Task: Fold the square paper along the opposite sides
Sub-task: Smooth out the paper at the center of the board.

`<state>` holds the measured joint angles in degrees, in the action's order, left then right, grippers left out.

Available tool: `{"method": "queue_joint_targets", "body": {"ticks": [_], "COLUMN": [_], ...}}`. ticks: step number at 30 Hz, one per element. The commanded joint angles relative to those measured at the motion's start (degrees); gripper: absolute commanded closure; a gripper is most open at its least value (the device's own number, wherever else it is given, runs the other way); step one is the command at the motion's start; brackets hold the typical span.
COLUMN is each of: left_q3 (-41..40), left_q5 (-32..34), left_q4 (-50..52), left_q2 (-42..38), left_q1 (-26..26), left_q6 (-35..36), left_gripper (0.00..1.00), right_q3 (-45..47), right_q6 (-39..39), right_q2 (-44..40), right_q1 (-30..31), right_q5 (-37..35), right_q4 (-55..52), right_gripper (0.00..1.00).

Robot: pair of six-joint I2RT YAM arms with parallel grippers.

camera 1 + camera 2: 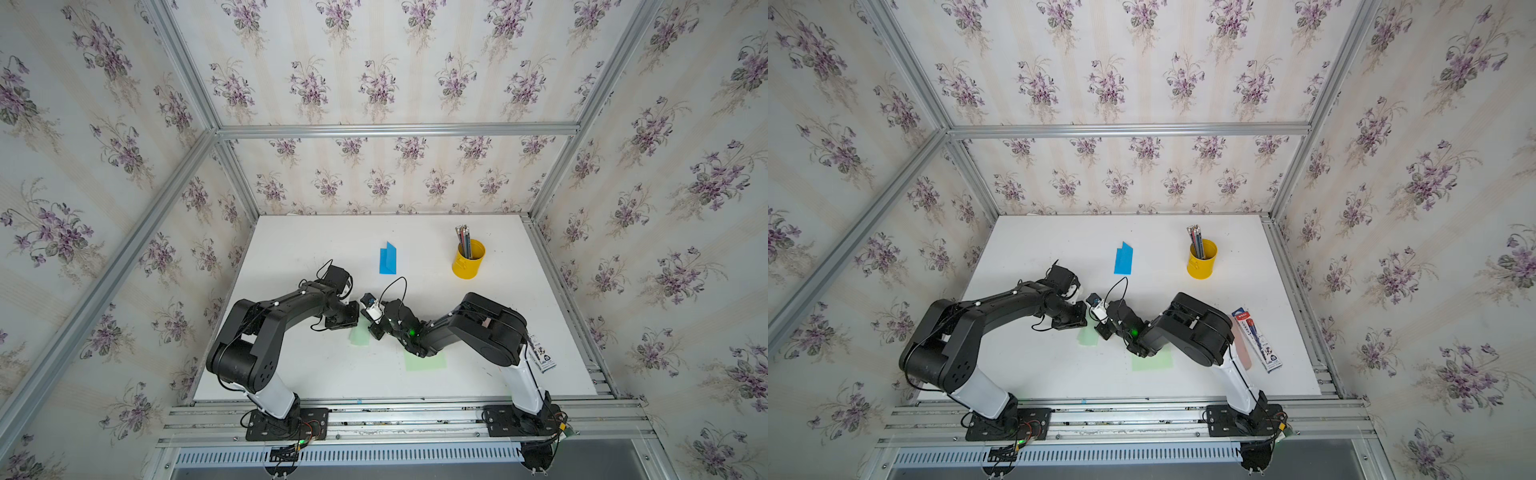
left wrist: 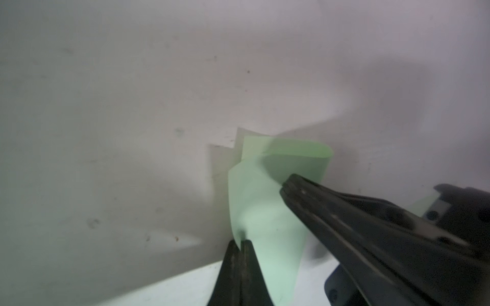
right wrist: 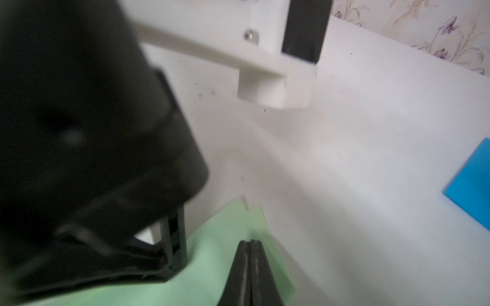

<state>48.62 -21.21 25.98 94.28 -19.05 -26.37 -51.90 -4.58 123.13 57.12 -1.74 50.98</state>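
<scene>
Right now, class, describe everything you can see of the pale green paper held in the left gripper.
The pale green paper is a thin, slightly translucent sheet, curled over on itself, not creased flat. The left gripper is shut on it, and the right gripper is shut but not holding it, over the white table.

A white table carries a folded blue paper toward the back, a yellow cup of pencils to its right, a flat green sheet near the front, and a pencil box by the right edge
</scene>
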Motion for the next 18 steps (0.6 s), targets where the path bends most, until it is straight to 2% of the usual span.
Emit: {"method": "queue_joint_targets", "body": {"ticks": [1, 9, 18], "left_q3": [-0.7, -2.2, -2.4], "left_q5": [5.9, 6.3, 5.5], "left_q4": [4.6, 3.6, 3.9], "left_q2": [0.7, -0.5, -1.1], "left_q1": [0.1, 0.8, 1.2], "left_q6": [0.5, -1.0, -0.5], "left_gripper": [1.0, 1.0, 1.0], "right_q3": [0.0, 4.1, 4.2], "right_q6": [1.7, 2.1, 2.0], "right_q2": [1.1, 0.6, 0.1], "right_q1": [-0.1, -1.9, -3.0], "right_q5": [-2.8, -7.9, -8.1], "right_q4": [-3.1, -2.0, -2.9], "right_gripper": [1.0, 1.0, 1.0]}}
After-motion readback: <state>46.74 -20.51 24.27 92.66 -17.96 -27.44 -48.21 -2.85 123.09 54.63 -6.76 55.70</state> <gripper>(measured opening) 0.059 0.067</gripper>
